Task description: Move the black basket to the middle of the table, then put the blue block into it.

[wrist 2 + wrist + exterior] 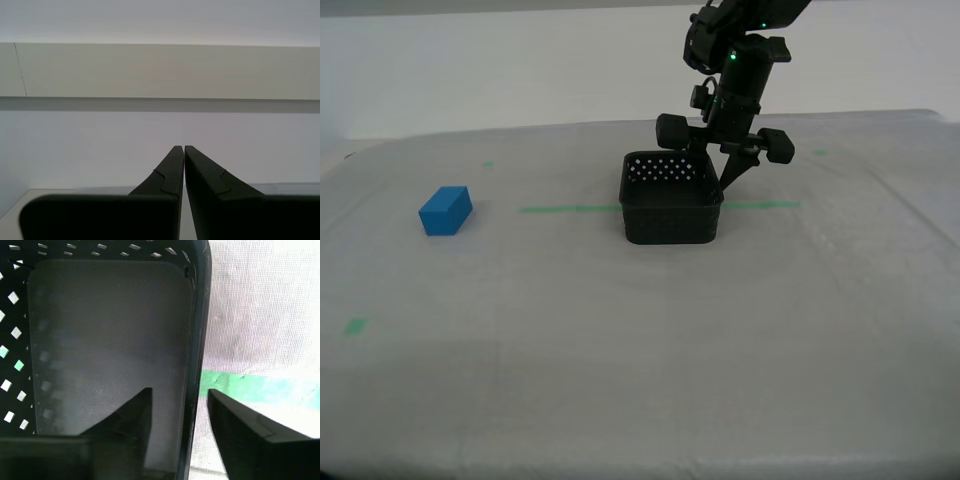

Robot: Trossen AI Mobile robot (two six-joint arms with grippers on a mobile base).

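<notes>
green tape square (356, 326) | blue block (446, 210) unobstructed | black basket (671, 200)

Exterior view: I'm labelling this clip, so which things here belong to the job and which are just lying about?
Part of the job:
black basket, empty, its wall between my first gripper's open jaws
blue block, alone on the cloth
table

Lying about:
green tape line
green tape square

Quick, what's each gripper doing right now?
My first gripper: open, jaws straddling the wall of the black basket, not clamped.
My second gripper: closed, holding nothing, pointed at a wall.
</notes>
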